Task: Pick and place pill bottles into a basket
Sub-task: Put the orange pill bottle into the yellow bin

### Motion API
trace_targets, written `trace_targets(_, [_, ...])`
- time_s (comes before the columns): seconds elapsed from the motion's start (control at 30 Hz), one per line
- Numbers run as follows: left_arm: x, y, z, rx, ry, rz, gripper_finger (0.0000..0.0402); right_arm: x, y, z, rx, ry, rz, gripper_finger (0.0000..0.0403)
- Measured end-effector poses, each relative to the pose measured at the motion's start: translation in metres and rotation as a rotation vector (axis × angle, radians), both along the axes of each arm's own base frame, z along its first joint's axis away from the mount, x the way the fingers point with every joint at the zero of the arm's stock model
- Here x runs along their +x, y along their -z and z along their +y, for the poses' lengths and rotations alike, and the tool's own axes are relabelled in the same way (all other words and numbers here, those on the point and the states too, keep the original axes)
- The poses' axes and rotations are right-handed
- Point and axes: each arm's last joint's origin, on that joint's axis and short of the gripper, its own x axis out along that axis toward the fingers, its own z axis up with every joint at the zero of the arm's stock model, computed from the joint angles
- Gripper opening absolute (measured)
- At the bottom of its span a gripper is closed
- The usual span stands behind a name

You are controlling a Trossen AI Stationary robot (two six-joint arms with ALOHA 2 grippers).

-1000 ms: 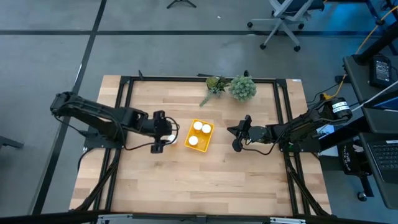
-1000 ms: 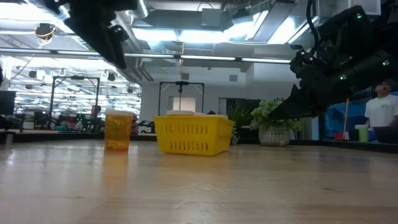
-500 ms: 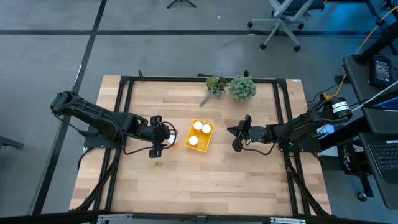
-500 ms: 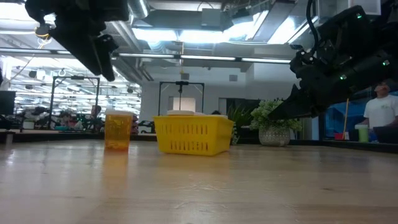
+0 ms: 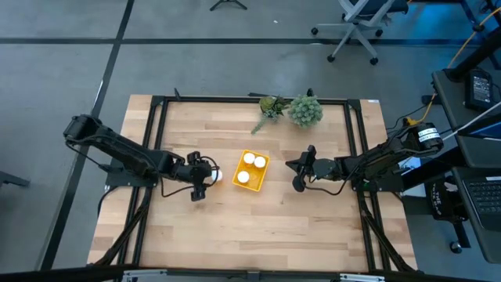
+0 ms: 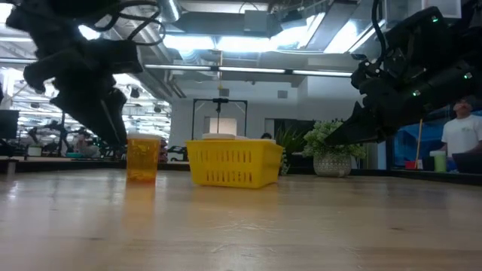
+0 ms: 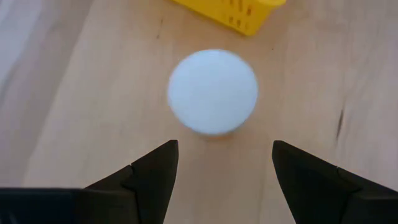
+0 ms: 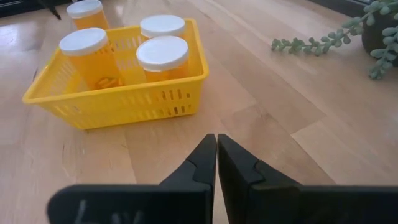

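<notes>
Fourth pill bottle (image 7: pixel 212 91) upright on the table (image 5: pixel 235 227), just beside the basket (image 5: pixel 263 178) on its left-edge side, untouched. Three capped bottles (image 8: pixel 161 53) inside basket, mid-table. Left gripper (image 7: pixel 217 171) beside the lone bottle, fingers spread wide, empty. Right gripper (image 8: pixel 216 163) near basket's other side, fingers pressed together, holding nothing.

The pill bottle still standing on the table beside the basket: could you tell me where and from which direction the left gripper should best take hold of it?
Grip the pill bottle across its round sides just below the white cap, coming in at a tilt from the side away from the basket. It stands upright beside the basket, apart from it, and the open left gripper is beside it, its fingers spread wider than the cap, so a move toward the basket should probably straddle it.
</notes>
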Motion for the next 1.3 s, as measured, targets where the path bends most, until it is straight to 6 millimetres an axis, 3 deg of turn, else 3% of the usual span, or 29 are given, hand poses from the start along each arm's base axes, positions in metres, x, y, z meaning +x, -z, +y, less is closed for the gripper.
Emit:
trace_targets(0.27, [-0.006,0.025,-0.003,-0.026,-0.030,-0.209,0.0255,0.000,0.000,0.000,0.000,0.000,0.000,0.0020])
trace_targets(0.6, [-0.016,0.041,0.002,-0.033,-0.121,-0.301,0.0255,0.000,0.000,0.000,0.003,0.001,-0.001,0.0020])
trace_targets(1.0, [-0.023,0.054,-0.001,-0.067,-0.082,-0.329,0.0255,0.000,0.000,0.000,0.002,0.000,-0.001,0.0020])
trace_targets(1.3, [-0.016,0.069,-0.003,0.024,-0.103,-0.324,0.0255,0.000,0.000,0.000,0.002,0.000,-0.001,0.0020])
